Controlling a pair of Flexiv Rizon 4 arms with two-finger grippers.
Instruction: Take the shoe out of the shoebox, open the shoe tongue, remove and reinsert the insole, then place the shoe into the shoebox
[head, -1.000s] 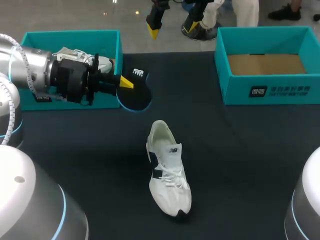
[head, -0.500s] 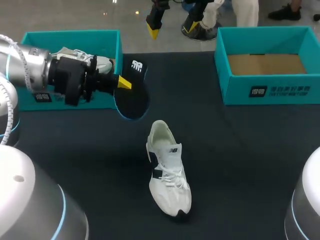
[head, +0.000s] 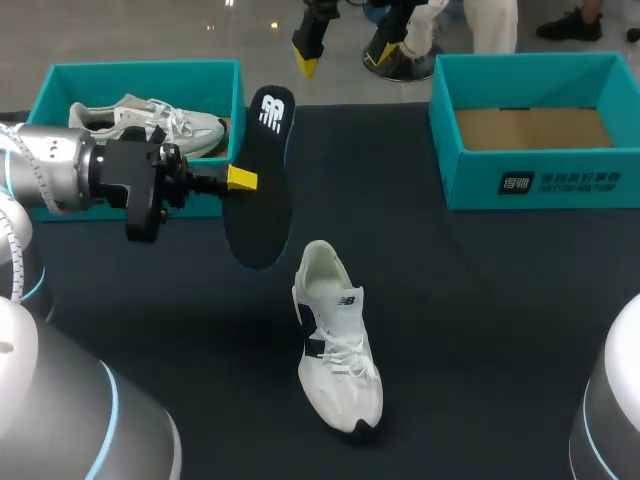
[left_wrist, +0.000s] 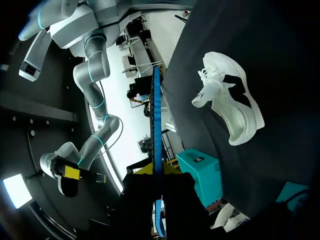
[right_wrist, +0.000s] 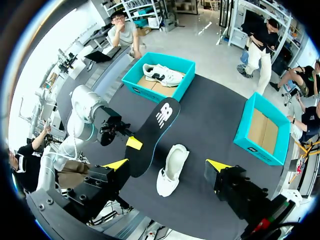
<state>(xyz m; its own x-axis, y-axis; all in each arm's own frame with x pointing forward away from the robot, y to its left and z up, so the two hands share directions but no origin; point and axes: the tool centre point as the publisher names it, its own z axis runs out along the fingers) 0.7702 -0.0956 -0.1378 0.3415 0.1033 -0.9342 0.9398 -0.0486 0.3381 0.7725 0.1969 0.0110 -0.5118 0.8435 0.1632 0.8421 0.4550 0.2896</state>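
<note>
Status: roughly halfway, judged from the layout.

- The shoe (head: 337, 352) is out of its box. It is set upright near the middle of the worktop (head: 480, 300), heel opening toward the boxes, toe toward the robot.
- The insole (head: 260, 220) is out of the shoe and is pinched at its side edge by the left tool (head: 242, 180), with a finger on each face (seen edge-on between the fingers in the left wrist view).
- The insole is held slanted, logo end up by the left shoebox (head: 140, 70), the other end low and close to the shoe's heel. It appears to be lifted off the worktop.
- The right tool (right_wrist: 167, 165) is released and empty, fingers spread wide, parked high above the shoe.
- A second shoe (head: 150, 115) is lying in the left shoebox. The right shoebox (head: 470, 180) is empty, and only its cardboard floor is seen.

Done: take-out and insole removal. The tongue step is likely done, since the opening looks wide, but the tongue's position cannot be confirmed.

Left: the insole is to be fed back in through the heel opening and seated flat. The shoe is then to be boxed.
</note>
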